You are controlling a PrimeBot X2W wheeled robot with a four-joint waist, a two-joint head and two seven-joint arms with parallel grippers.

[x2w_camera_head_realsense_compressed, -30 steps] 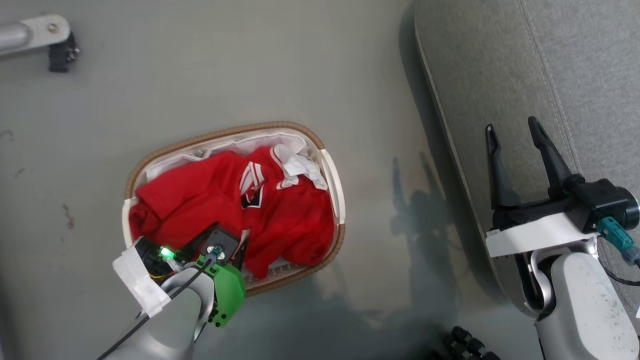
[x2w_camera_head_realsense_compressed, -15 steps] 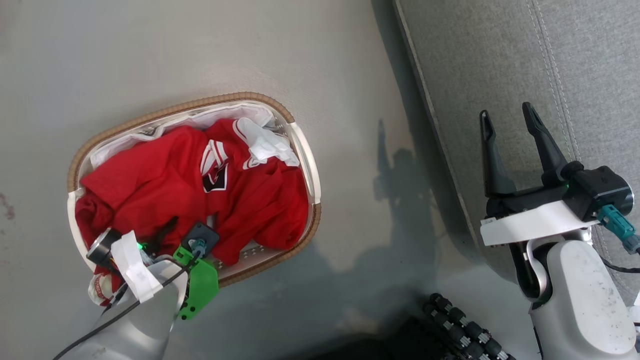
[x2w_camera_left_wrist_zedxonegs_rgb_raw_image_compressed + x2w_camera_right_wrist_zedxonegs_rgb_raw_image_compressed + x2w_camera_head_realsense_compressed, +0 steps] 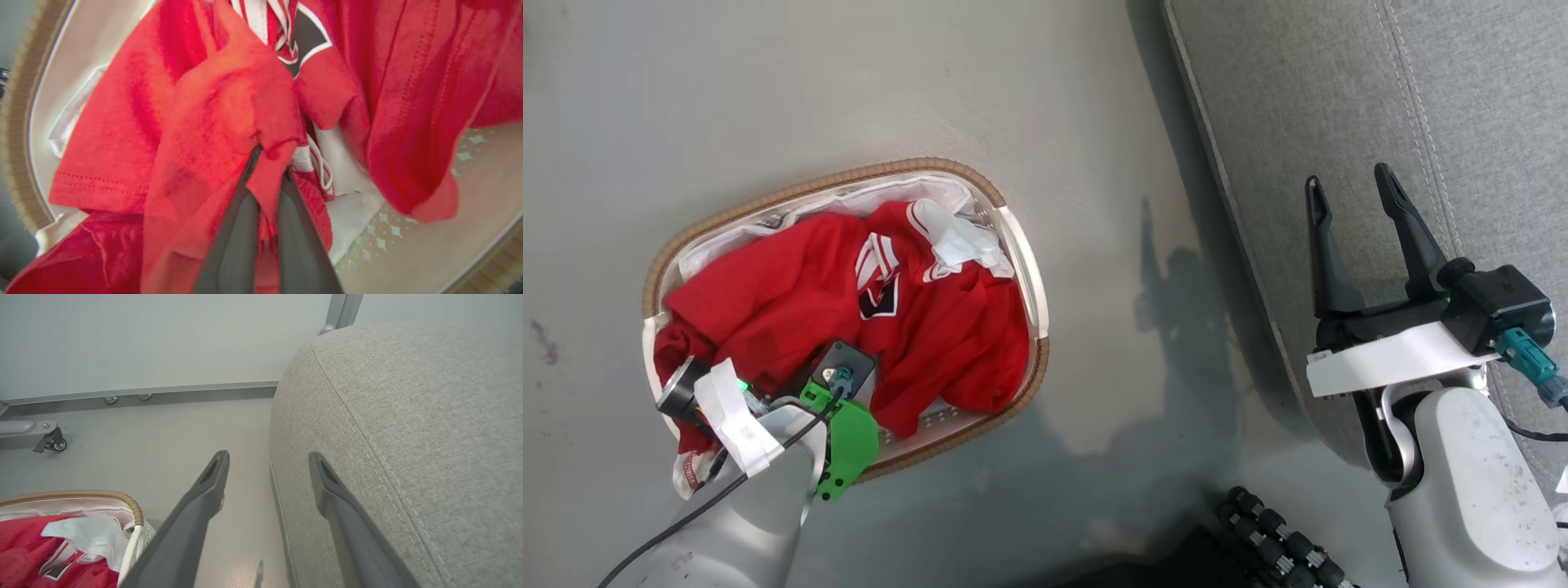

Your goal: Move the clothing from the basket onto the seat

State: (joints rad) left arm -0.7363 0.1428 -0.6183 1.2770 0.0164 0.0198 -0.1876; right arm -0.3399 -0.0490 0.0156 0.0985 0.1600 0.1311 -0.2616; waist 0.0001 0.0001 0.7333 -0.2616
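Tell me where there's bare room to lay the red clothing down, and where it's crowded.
The seat is bare on both sides of its stitched seam; the open right hand hovers over its basket-side edge. The floor strip between basket and seat is bare too. Crowded: the basket, heaped with clothing, the left hand shut on a red fold inside.

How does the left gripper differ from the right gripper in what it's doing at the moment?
The left gripper is shut, pinching a fold of the clothing; the right gripper is open and holds nothing. The left gripper reaches down into the basket; the right gripper hangs by the edge of the seat, apart from the basket. Both have two long dark fingers.
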